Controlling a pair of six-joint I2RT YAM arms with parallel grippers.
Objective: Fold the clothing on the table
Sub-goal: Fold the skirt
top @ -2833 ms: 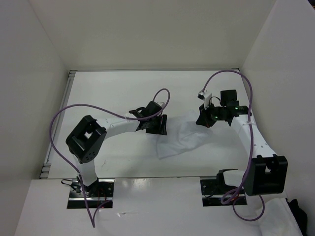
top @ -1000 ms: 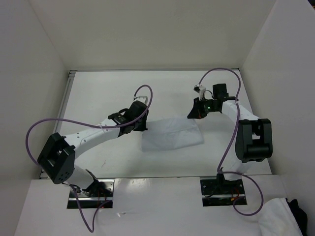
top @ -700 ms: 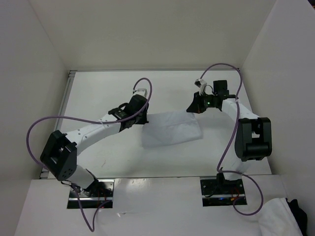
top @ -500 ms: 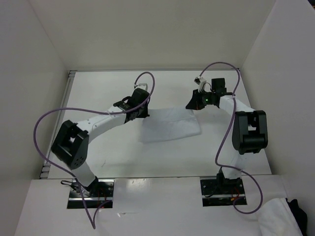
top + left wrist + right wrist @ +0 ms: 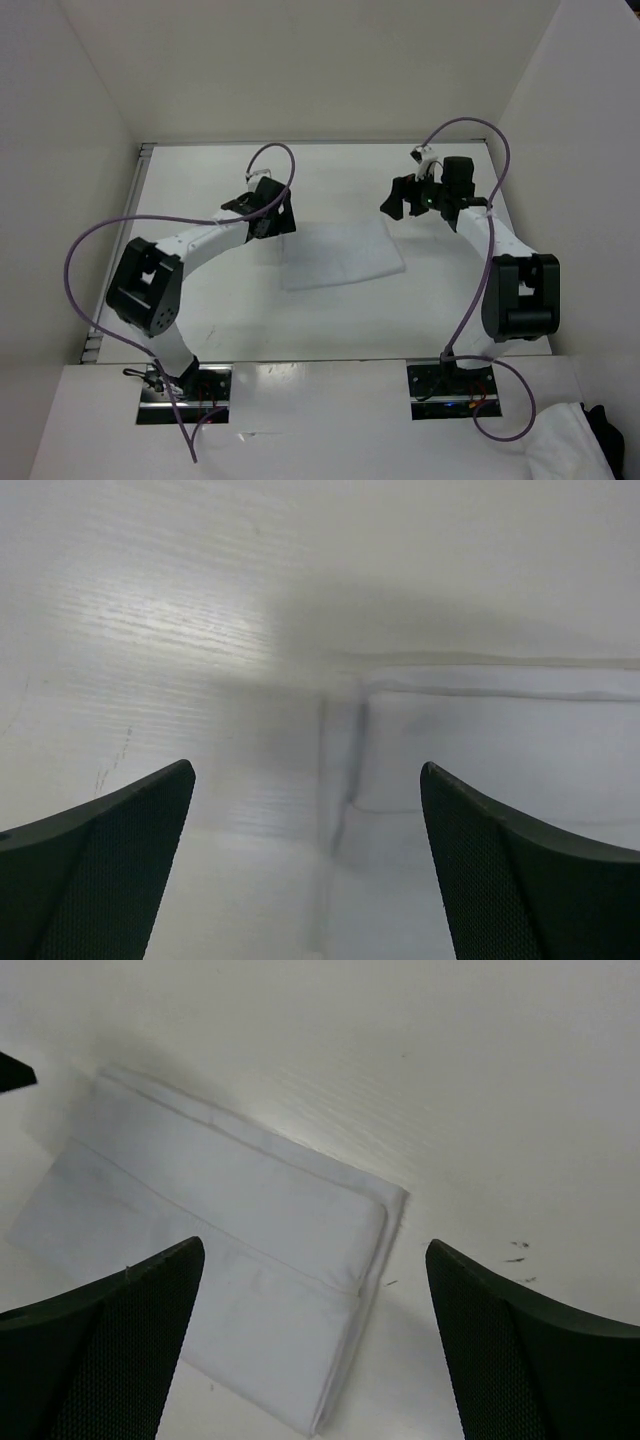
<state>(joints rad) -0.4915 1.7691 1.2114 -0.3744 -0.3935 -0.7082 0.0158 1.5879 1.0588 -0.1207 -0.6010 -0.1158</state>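
Change: a second ago both grippers pinched the far corners of the clothing (image 5: 340, 255) – now both have let go, and the cloth lies laid out.
Left gripper (image 5: 278, 218): released, jaws wide, nothing between them.
Right gripper (image 5: 396, 200): released likewise, empty.
Clothing: flat on the table (image 5: 200, 180), mid-table between the two grippers; a neat rectangle, with doubled layers showing along its edges in the right wrist view.
Meaning for task: this fold looks set down – judged largely done, though one more fold may remain.
Left arm: stretched well forward, elbow bent, gripper low, just beside the far left corner.
Right arm: reaching in from the right, gripper clear of the far right corner and facing it.
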